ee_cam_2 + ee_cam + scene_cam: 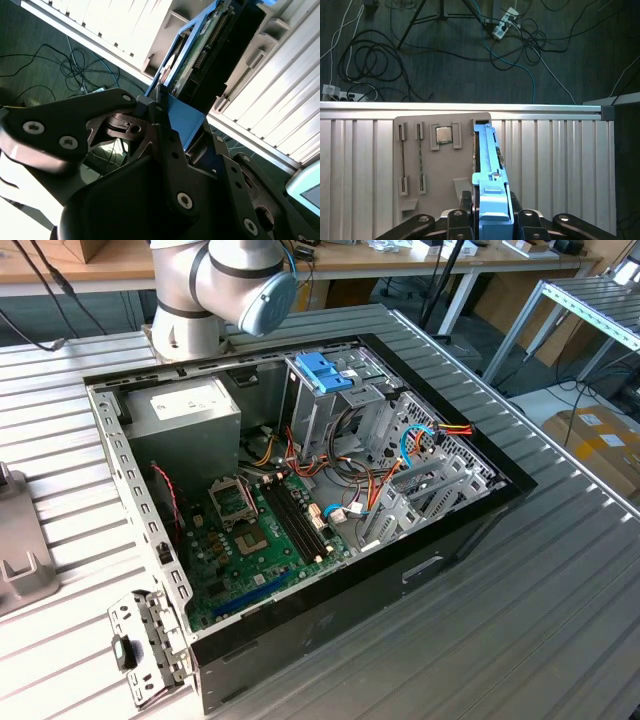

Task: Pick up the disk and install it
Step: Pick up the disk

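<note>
The disk [487, 165] is seen edge-on in the first wrist view, standing upright on its narrow side in a slot of a grey holder [445, 170] that lies on the ribbed metal counter [560, 165]. It appears to be kept upright there so that its light blue carrier end is offered to the claw [492, 220]. The claw is closed down on that carrier end, with a jaw pressed against each flat face. A thin drive is probably held this way because its broad faces give the jaws the firmest seat. In the second wrist view the same disk [195, 55] is shown from the side, with its green circuit board and dark body framed by the blue carrier. Whether the disk is seated in the slot or already raised a little cannot be told. A square processor chip [443, 135] is parked in another recess of the holder, which suggests that the holder serves as a staging rack for parts. In the exterior view the open computer case [140, 500] is laid on its side on the counter, so that its inside is reachable from above. The drive cage, with its darker blue latch [325, 370], stands near the far wall, well apart from the disk. The installation is therefore judged not yet done.
</note>
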Action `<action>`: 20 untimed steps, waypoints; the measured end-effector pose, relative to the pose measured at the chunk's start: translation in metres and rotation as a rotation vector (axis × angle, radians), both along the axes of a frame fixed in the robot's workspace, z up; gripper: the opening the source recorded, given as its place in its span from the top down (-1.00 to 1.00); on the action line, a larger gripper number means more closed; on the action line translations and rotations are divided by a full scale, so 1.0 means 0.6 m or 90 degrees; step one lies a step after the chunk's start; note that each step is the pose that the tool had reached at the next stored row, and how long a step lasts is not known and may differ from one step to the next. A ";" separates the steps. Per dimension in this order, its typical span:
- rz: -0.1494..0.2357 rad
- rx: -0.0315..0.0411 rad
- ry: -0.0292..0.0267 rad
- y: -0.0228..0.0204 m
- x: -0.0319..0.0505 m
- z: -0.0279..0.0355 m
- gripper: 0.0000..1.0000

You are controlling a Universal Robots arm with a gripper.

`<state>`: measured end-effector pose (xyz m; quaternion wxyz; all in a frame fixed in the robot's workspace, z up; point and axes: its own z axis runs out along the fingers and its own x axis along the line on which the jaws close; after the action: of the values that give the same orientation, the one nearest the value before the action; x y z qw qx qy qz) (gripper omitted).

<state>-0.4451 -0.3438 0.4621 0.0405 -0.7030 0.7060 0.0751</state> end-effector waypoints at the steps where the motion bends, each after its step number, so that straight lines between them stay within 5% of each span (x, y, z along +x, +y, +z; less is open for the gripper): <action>1: 0.000 0.0000 0.0003 -0.0007 0.003 0.000 0.25; 9: 0.000 -0.0010 0.0013 -0.0109 0.013 0.000 0.25; 13: 0.000 -0.0108 0.0020 -0.0117 0.015 0.000 0.25; 20: 0.000 -0.0110 0.0045 -0.0200 0.029 -0.001 0.25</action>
<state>-0.4278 -0.3557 0.4614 0.0320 -0.7031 0.7068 0.0715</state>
